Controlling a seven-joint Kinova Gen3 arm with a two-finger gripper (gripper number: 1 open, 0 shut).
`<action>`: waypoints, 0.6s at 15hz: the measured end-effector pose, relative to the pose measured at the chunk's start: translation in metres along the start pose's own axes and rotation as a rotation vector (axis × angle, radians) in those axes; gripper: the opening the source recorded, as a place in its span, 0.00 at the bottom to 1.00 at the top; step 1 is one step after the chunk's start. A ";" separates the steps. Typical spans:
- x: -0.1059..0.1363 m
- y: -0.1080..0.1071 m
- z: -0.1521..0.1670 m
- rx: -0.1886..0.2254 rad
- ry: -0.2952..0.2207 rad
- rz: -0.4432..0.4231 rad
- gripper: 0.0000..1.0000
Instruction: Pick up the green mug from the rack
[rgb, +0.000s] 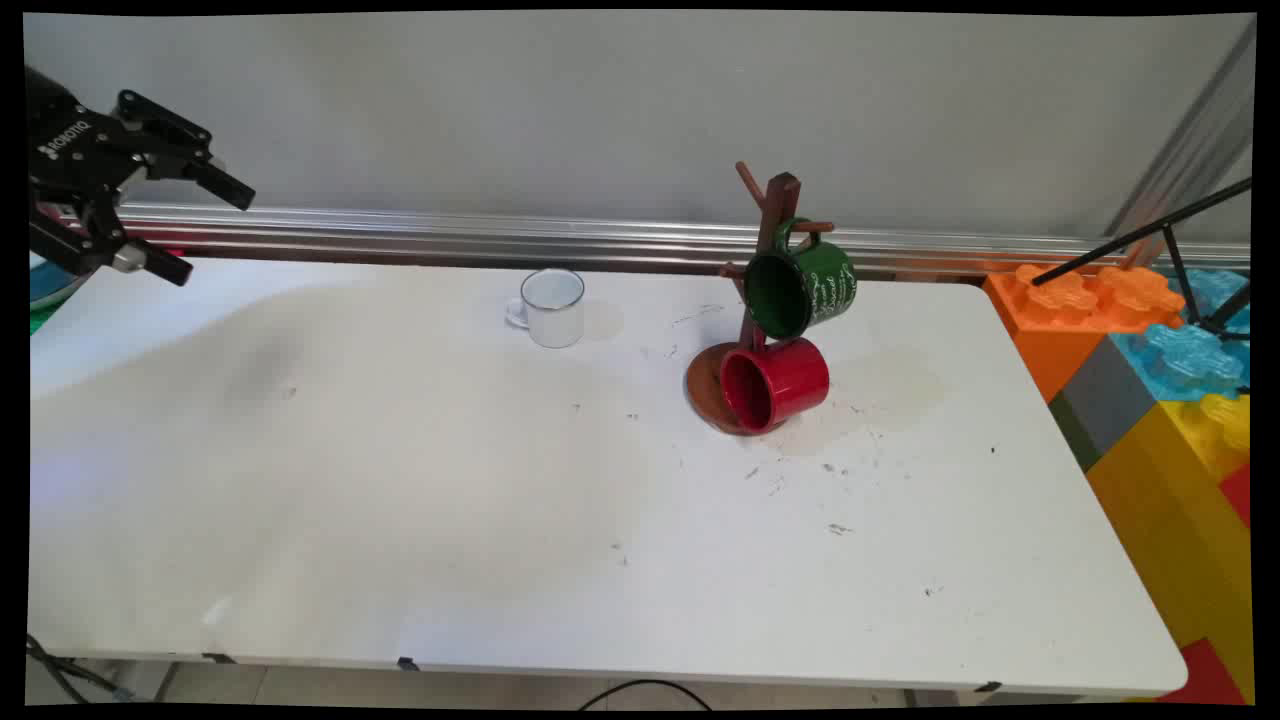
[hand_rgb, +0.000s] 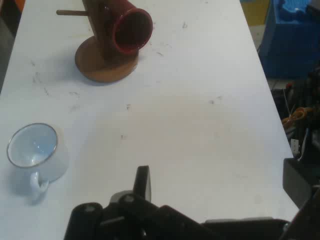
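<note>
While it hangs in the air above the table's far left corner, the gripper (rgb: 205, 228) holds nothing. Its two fingers (hand_rgb: 142, 182) stand wide apart, with only bare table (rgb: 400, 480) showing between them in the hand view. It touches nothing.

The item nearest to it is a white mug (rgb: 553, 307), though the two are well apart. The mug stands upright near the table's far edge with its mouth up. Its handle points left in the main view.

Further right is a wooden mug tree (rgb: 779, 200) on a round base (rgb: 705, 385).
- A green mug (rgb: 805, 290) hangs by its handle from an upper peg, tilted, with its mouth facing left and towards the camera.
- A red mug (rgb: 775, 383) sits below it, lying over on its side just above the base, mouth towards the left front. Whether it hangs from a lower peg or rests on the base cannot be told.

Past the table's right edge is a stack of large coloured blocks (rgb: 1150, 340), clear of everything on the table.
</note>
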 end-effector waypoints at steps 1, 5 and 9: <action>0.000 0.001 0.001 0.007 0.002 -0.008 1.00; 0.014 0.003 0.020 0.039 0.023 -0.050 1.00; 0.039 0.007 0.048 0.074 0.055 -0.099 1.00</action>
